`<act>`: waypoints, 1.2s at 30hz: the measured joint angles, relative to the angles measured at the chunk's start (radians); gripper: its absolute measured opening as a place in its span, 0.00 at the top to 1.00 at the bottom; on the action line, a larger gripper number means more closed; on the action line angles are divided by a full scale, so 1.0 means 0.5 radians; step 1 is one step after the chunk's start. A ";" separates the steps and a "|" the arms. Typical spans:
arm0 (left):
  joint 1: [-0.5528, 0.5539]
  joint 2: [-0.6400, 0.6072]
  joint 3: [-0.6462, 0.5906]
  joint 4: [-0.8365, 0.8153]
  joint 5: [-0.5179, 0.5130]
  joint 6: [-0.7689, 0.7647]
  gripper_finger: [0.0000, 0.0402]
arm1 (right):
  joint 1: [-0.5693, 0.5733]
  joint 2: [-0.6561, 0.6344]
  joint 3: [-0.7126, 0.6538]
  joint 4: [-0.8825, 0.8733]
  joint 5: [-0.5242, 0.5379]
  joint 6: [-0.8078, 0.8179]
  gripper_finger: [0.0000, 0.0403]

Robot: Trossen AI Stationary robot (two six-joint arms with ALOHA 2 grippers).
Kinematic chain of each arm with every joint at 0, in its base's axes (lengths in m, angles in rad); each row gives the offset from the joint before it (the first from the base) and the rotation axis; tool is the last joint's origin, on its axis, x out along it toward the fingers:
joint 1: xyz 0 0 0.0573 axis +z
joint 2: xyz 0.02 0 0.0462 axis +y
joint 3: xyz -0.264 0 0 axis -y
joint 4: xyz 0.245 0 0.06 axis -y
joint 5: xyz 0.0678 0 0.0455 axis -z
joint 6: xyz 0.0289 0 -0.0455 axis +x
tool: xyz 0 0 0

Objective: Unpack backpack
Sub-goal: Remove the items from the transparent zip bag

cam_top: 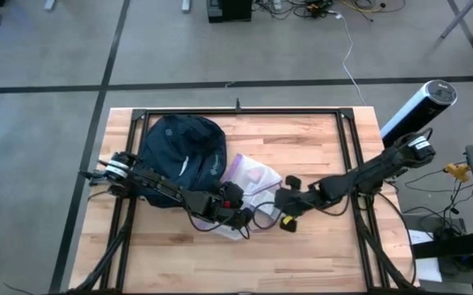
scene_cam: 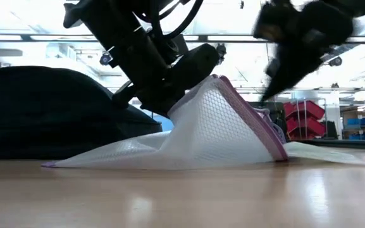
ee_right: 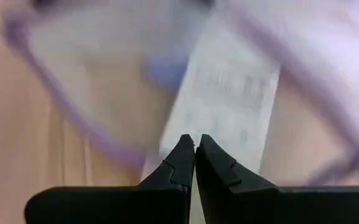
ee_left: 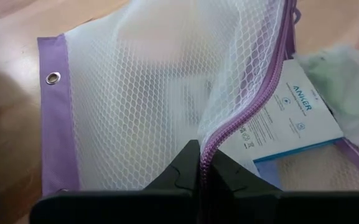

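1. Your backpack [cam_top: 183, 156] lies on the desk [cam_top: 318, 254] near its far left corner, a dark navy rounded mass resting flat on the wood; in the low view it fills the left background [scene_cam: 43, 114].
2. A clear mesh pouch [cam_top: 248, 184] with purple edging and a purple zip sits just beside the backpack, toward the middle of the desk. In the low view one side of it is lifted into a tent shape [scene_cam: 214, 126] while its other side lies flat on the wood.
3. Your left gripper [ee_left: 200, 171] reaches from the desk's left edge across the backpack's near side; its fingers are pressed together, pinching the pouch's purple zip edge, as the left wrist view shows.
4. Inside the pouch you can see a white card with blue print [ee_left: 291, 118] lying flat, and a metal eyelet [ee_left: 53, 78] in one purple corner.
5. Your right gripper [ee_right: 195, 152] hangs above the pouch, coming from the desk's right edge; its fingers are pressed together with nothing between them. The right wrist view is blurred, so detail beneath cannot be told.
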State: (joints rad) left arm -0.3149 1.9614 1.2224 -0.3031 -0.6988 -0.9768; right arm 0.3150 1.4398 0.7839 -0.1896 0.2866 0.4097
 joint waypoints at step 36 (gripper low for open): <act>0.090 0.019 -0.021 0.501 0.017 0.620 1.00 | 0.017 0.323 -0.015 -0.170 -0.129 0.170 1.00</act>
State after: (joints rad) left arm -0.2699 1.9708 1.2118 -0.0528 -0.6903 -0.6669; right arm 0.3234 1.6012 0.7766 -0.2748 0.2221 0.4949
